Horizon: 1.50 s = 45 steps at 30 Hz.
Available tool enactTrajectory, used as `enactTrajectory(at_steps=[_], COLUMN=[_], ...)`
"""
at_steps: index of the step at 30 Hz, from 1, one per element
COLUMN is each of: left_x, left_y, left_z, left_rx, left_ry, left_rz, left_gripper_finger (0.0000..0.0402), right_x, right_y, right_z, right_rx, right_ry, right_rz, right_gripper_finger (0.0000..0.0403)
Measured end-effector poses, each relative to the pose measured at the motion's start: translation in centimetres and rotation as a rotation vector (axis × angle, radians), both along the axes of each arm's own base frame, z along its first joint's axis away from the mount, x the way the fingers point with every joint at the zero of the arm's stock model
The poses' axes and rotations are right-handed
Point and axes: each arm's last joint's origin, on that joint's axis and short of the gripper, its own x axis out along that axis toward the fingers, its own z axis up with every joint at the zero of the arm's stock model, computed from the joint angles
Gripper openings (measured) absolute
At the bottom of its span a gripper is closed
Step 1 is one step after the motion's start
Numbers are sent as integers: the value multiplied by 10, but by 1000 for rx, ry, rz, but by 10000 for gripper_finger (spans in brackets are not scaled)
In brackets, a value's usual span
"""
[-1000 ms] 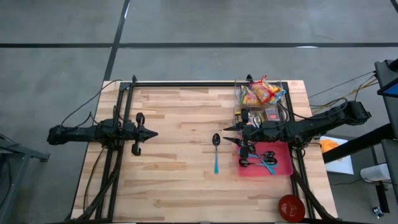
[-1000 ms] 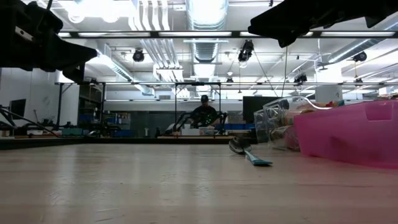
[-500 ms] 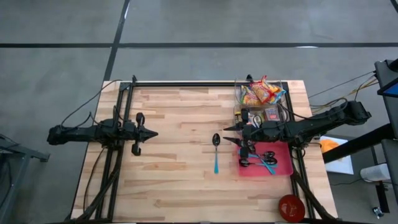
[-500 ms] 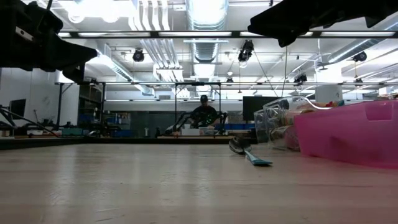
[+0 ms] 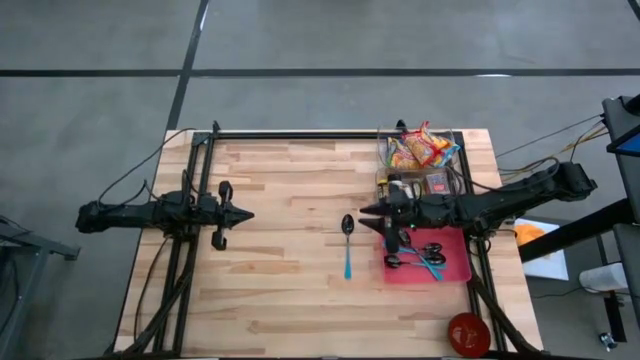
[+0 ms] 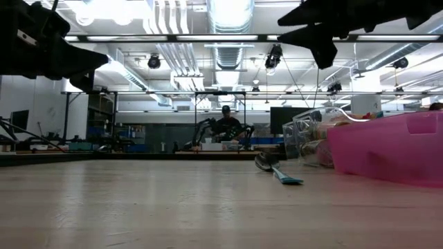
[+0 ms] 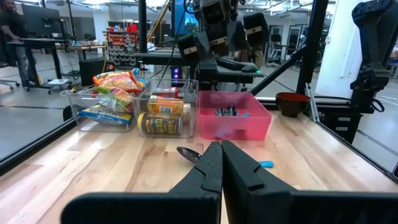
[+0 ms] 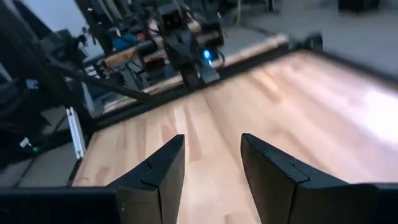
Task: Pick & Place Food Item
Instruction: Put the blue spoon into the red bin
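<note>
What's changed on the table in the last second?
The right gripper, open and empty, has turned at the wrist; its fingers still show side by side from above, and one now sits lower than the other in the low view. Nothing was grasped or released. The left gripper, spoon, pink tray and snack bin stayed put.
</note>
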Motion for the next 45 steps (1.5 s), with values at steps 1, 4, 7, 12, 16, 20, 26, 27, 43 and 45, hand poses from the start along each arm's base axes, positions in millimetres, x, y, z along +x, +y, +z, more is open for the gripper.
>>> enactTrajectory(at_steps=[1,4,7,12,16,20,26,27,43,45], left_x=[0,0,0,0,0,0,1,1,3,3], left_y=[0,0,0,0,0,0,0,0,0,0], left_z=[0,0,0,0,0,-1,-2,-2,-4,-5], left_rx=[0,0,0,0,0,0,-1,-1,-2,-2], left_ry=[0,0,0,0,1,7,25,25,51,58], left_rz=[0,0,0,0,0,0,-1,-1,0,0], left_gripper_finger=[0,0,0,0,0,0,0,0,0,0], right_x=[0,1,2,5,18,38,67,73,125,125], right_y=[0,0,0,1,3,7,11,11,-23,-16], right_z=[0,1,8,19,13,4,-8,-10,-37,-41], right_rx=[28,99,146,209,243,236,277,269,255,301], right_ry=[24,102,157,273,364,434,610,642,975,972], right_rz=[-7,-30,-52,-105,-145,-161,-262,-284,-321,-361], right_gripper_finger=[156,156,156,155,155,155,155,155,155,155])
